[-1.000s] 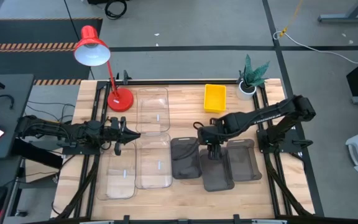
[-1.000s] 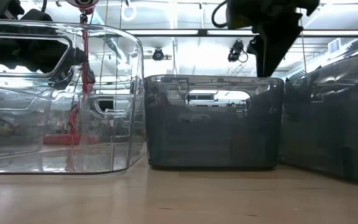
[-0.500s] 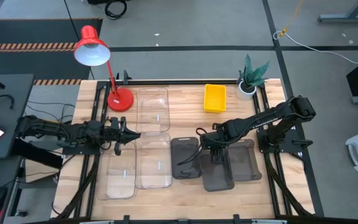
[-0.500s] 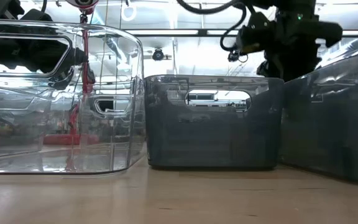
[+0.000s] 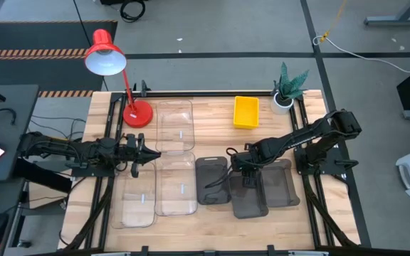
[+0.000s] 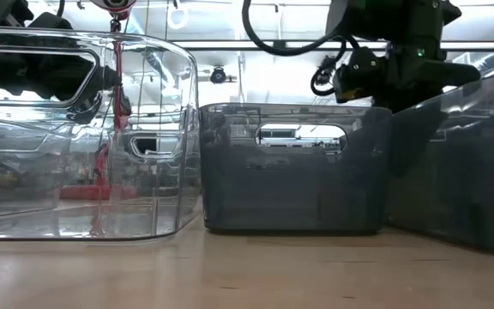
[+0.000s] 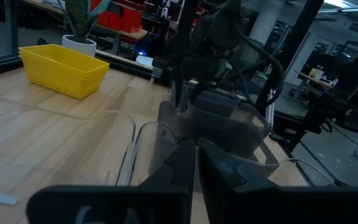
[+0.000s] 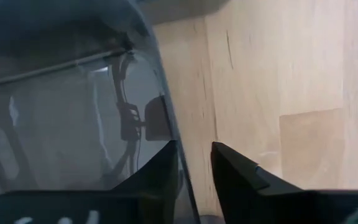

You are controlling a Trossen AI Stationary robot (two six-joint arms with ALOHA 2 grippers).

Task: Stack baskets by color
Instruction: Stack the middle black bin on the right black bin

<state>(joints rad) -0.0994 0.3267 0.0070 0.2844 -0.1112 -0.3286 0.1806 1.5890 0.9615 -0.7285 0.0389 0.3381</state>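
Three dark grey baskets stand side by side on the near right of the table: left (image 5: 212,182), middle (image 5: 250,195), right (image 5: 280,182). My right gripper (image 5: 245,173) points down at the middle basket's far end wall, open, one finger on each side of that wall (image 8: 180,163). Three clear baskets (image 5: 174,125) (image 5: 176,186) (image 5: 138,200) rest on the table's left half. A yellow basket (image 5: 246,112) sits at the far right. My left gripper (image 5: 141,153) hovers shut and holding nothing at the left edge, level, between the clear baskets. My right gripper comes from above with one finger (image 8: 160,171) inside the middle grey basket and the other (image 8: 235,171) outside its far end wall. The inner finger lies close to the wall; I cannot tell whether it touches. Bare table shows between wall and outer finger.
A red desk lamp (image 5: 137,114) stands at the far left and a small potted plant (image 5: 285,92) at the far right corner. Bare wood lies between the yellow basket and the grey ones, and along the near edge.
My right gripper has come down from above the grey baskets onto the middle basket's far end, shifting slightly toward the near edge. No basket has moved.
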